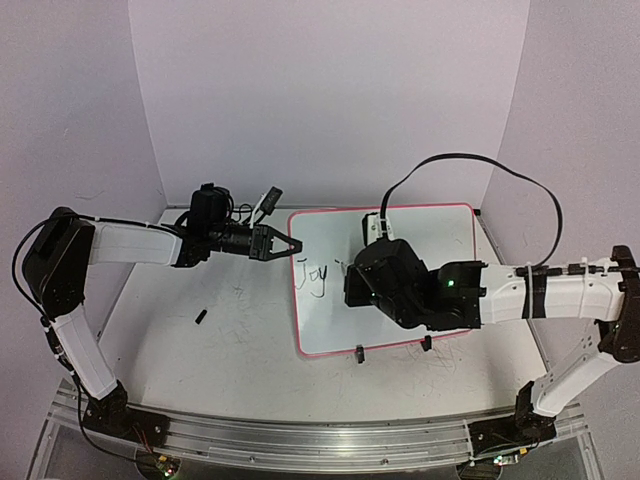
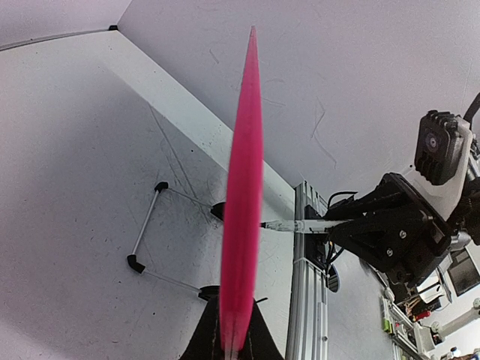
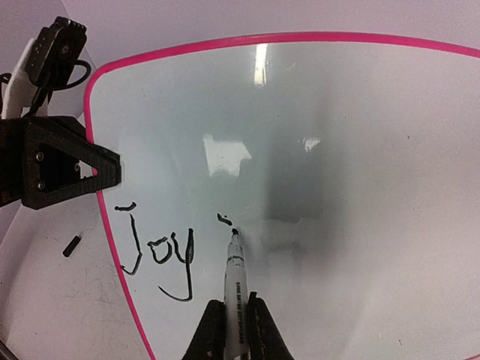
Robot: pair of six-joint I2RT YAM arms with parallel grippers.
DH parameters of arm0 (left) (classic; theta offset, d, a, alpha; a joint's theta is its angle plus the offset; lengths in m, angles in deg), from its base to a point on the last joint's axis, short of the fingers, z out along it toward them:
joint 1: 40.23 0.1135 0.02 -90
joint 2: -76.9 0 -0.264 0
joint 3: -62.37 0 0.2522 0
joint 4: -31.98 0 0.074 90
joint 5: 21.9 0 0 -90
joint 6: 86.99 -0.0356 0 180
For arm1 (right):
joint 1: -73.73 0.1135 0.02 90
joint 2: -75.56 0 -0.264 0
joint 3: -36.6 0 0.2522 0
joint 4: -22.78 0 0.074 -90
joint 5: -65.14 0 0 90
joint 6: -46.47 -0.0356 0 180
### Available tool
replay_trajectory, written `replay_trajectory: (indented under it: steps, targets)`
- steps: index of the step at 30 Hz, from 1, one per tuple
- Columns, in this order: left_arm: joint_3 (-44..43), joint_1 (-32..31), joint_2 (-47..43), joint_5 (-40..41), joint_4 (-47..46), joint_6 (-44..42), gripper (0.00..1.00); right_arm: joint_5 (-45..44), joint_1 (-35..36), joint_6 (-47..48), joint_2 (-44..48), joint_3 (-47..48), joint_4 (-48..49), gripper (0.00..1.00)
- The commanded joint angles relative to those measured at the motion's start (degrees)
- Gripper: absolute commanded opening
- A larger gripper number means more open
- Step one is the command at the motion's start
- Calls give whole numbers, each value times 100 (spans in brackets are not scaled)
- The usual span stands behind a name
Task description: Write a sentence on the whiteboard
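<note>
The whiteboard (image 1: pixel 420 240), white with a pink-red border, lies on the table right of centre. "Joy" (image 3: pixel 157 255) is written in black near its left edge. My left gripper (image 1: pixel 287 244) is shut on that left edge. In the left wrist view the pink rim (image 2: pixel 244 172) runs edge-on between its fingers (image 2: pixel 234 324). My right gripper (image 1: pixel 357 282) hovers over the board, shut on a white marker (image 3: pixel 235 281). The marker's black tip touches the board just below a small fresh mark (image 3: pixel 223 219), right of "Joy". The marker also shows in the left wrist view (image 2: pixel 300 224).
A small black marker cap (image 1: pixel 201 318) lies on the scribbled grey tabletop left of the board. Two black clips (image 1: pixel 360 351) (image 1: pixel 426 343) sit on the board's near edge. The right arm's cable (image 1: pixel 480 165) loops over the far edge. Walls enclose the table.
</note>
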Motion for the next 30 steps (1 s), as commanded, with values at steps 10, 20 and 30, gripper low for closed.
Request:
replay_trajectory:
  steps: [10,20,30]
  targets:
    - [16,10,-102,59,125,141,0,63,30,182,-51,-15,315,0]
    - [2,11,-95,44,124,146,0,123,-33,297,-178,70,432,0]
    - [-5,11,-98,32,125,146,0,28,-40,140,-216,-13,309,0]
